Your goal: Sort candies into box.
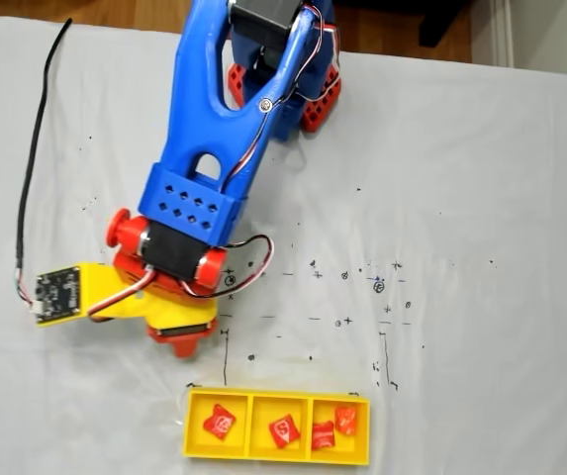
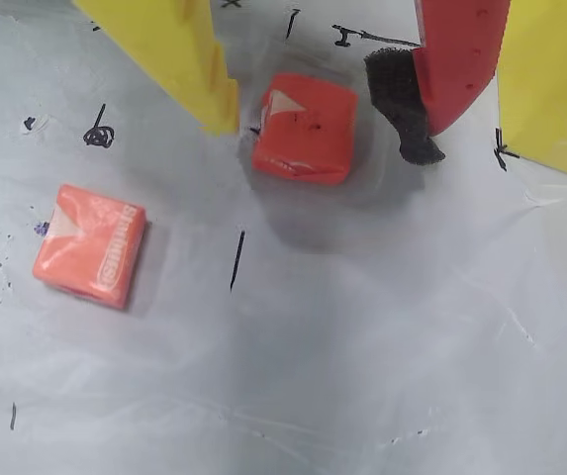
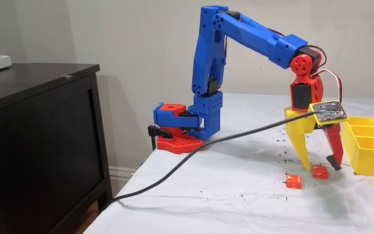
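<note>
Straddling one candy [image 2: 305, 129], fingers [image 2: 179, 54] spread; wrist view shows gaps.

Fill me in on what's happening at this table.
A blue arm is sorting candies into the yellow box. Its gripper is open and lowered around one candy on the white table, yellow finger on one side, red finger on the other, not yet closed. A second candy lies loose nearby. In a fixed view from above, the box holds four: one in the left compartment, one in the middle, two in the right.
</note>
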`<state>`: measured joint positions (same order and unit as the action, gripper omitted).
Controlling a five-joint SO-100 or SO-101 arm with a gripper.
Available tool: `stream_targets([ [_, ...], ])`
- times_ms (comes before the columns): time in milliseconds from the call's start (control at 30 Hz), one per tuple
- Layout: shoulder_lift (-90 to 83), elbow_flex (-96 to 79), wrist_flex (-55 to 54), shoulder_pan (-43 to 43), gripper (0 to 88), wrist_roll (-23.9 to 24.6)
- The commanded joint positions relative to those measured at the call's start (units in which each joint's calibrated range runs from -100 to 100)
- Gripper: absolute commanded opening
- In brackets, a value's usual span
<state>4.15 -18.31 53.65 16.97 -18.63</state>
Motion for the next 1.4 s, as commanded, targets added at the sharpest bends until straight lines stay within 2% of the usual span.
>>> stream_targets([
  [0,-0.2,0.0,-1.1,-0.4,19.6,0.2],
  [567,1.2,-0.9,-4.8,-0.9,19.3,1.6],
  [633,1.5,-0.1,-4.1,-0.9,16.1,1.6],
  [767,1.5,-0.2,-3.8,-0.7,2.8,1.7],
  [933,2.6,1.6,-2.2,0.1,0.1,3.0],
  [1367,-19.1,-5.0,-9.7,-2.6,0.1,6.0],
])
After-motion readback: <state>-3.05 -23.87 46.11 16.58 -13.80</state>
